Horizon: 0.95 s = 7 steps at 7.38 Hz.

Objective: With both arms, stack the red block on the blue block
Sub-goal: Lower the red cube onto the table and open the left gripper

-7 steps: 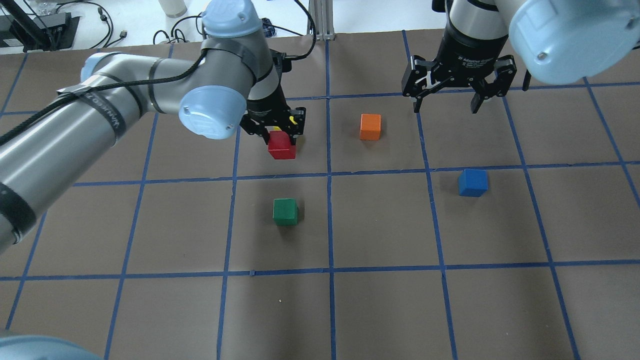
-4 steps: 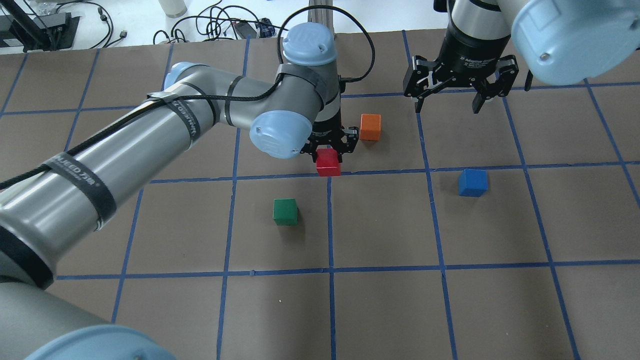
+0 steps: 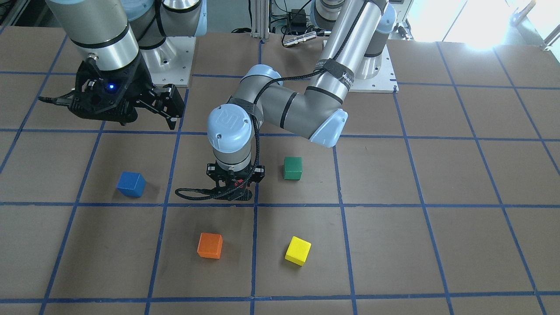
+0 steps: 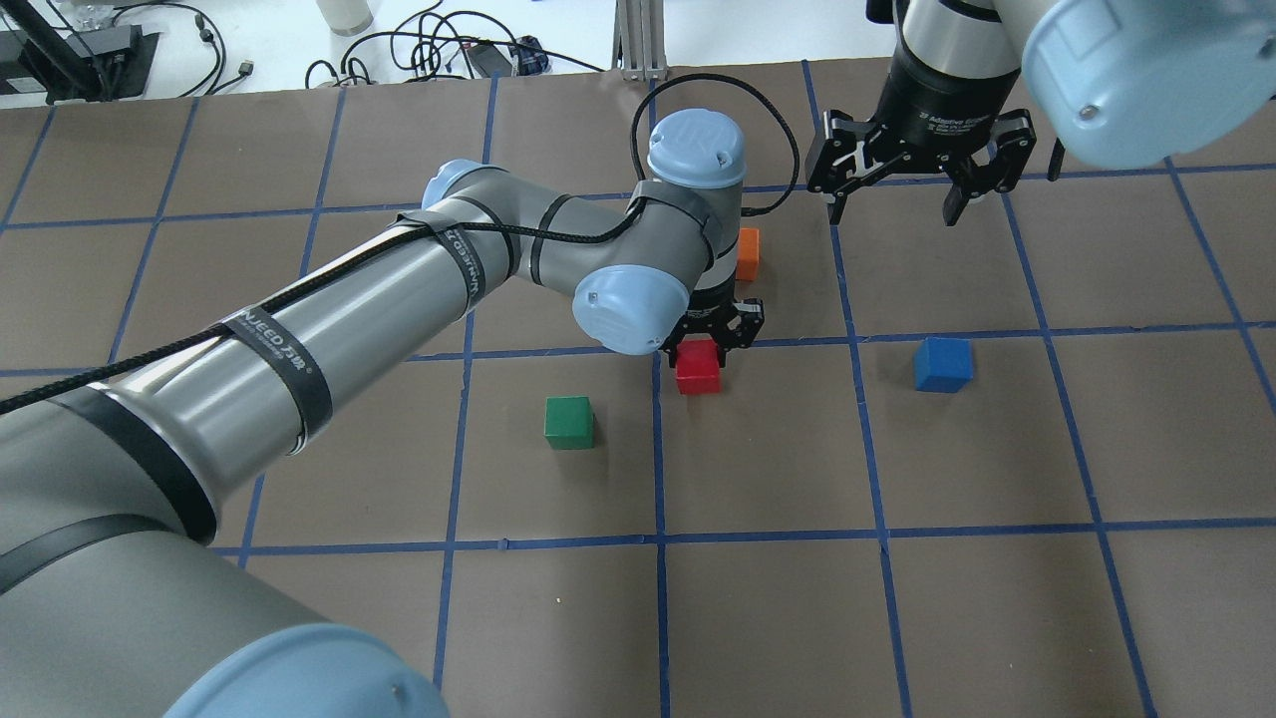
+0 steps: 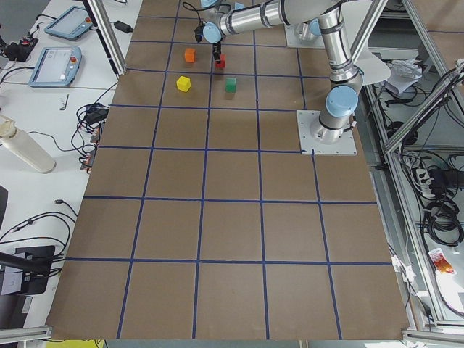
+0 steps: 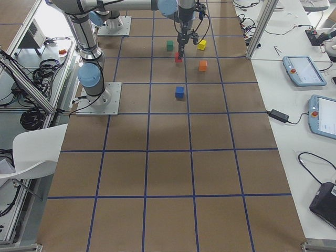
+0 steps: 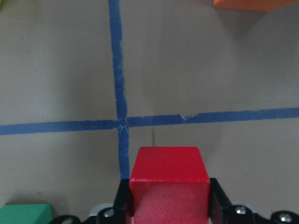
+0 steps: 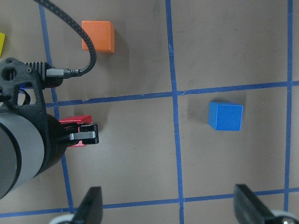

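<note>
Red block (image 4: 698,369) clamped in left pincer (image 4: 704,355), blue block (image 4: 942,364) well apart

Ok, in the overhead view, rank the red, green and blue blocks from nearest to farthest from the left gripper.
1. red block: clamped between the fingers of the left gripper.
2. green cube: on the gripper's left, closer to the robot.
3. blue block: far off on the gripper's right, alone in its square.
</note>
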### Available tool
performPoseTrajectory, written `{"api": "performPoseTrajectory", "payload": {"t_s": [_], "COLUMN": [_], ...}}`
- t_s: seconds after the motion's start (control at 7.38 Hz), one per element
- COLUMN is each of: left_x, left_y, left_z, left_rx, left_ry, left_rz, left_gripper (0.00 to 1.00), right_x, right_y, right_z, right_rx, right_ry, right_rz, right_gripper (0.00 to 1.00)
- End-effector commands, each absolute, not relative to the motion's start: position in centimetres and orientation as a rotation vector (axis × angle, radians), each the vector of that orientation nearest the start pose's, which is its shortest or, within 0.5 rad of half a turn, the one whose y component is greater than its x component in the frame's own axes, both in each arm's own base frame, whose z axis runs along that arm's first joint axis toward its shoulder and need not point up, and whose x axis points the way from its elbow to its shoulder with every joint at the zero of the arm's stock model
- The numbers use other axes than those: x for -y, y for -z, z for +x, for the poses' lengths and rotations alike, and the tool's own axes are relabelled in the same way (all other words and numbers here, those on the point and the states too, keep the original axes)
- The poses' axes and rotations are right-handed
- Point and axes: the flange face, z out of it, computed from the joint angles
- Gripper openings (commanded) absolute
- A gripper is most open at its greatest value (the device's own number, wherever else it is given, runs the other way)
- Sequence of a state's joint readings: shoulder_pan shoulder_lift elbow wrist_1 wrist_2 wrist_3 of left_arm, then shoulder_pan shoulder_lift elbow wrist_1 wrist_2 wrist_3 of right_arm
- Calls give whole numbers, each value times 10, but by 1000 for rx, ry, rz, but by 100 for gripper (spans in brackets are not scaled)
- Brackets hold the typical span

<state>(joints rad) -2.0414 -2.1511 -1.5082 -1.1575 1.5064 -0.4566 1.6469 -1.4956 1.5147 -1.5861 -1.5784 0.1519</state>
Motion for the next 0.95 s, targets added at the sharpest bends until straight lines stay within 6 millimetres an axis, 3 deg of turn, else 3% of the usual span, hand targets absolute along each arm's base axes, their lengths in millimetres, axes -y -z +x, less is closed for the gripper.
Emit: {"api": "performPoseTrajectory", "payload": {"t_s": [0.0,0.27,0.41,0.54,0.81], "left_x": [526,527,531,539,571], "left_y": [-205,-208,-231,-251,-298], "left_z": [-428,-427,-422,-404,-320], "left_rx": [-3128,-3127,-3154,-3167,-3175], "left_ry": [-209,-198,-148,-116,-99], "left_rz": [-156,-149,-58,69,-29], "left_gripper": [68,97,100,100,100], "right_x": [512,512,512,511,505], "right_y": [-479,-479,-478,-478,-461], "right_z": [172,171,172,174,182], "right_rx": [-3149,-3150,-3150,-3146,-3129], "right_ry": [-3,-3,-5,-8,-67], "right_rz": [118,121,121,128,126], "right_gripper": [100,100,100,100,100]}}
